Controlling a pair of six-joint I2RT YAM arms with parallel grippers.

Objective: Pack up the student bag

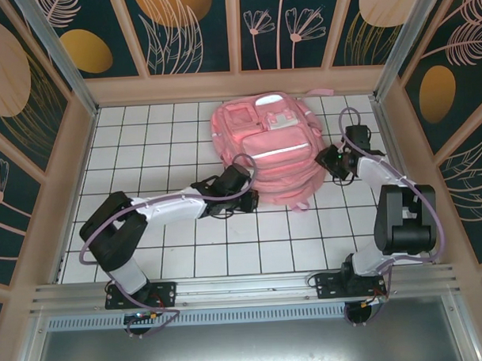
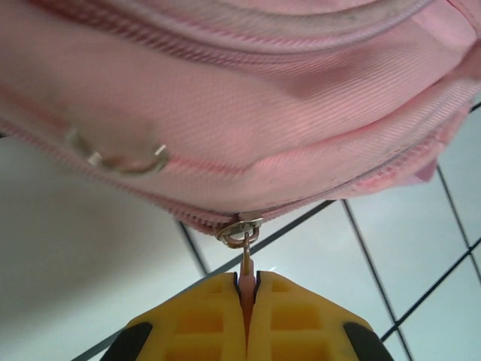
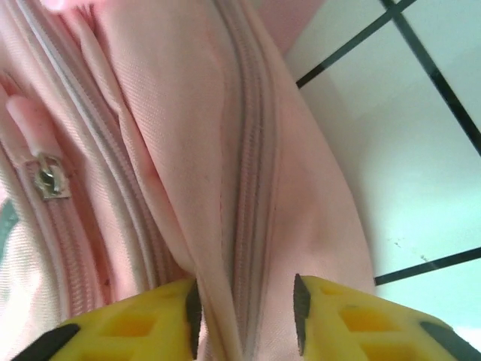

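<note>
The student bag, a large soft pink backpack, lies on the white tiled table toward the back centre. My left gripper is at its near left edge. In the left wrist view that gripper is shut on the pink zipper pull, which hangs from a metal slider ring under the bag's fabric. My right gripper is against the bag's right side. In the right wrist view its jaws stand apart, astride a fold of pink fabric with a zipper seam.
A second zipper slider shows on a pocket to the left of the right gripper. A pink strap trails toward the back wall. Wooden walls surround the tiled floor; a metal rail runs along the front.
</note>
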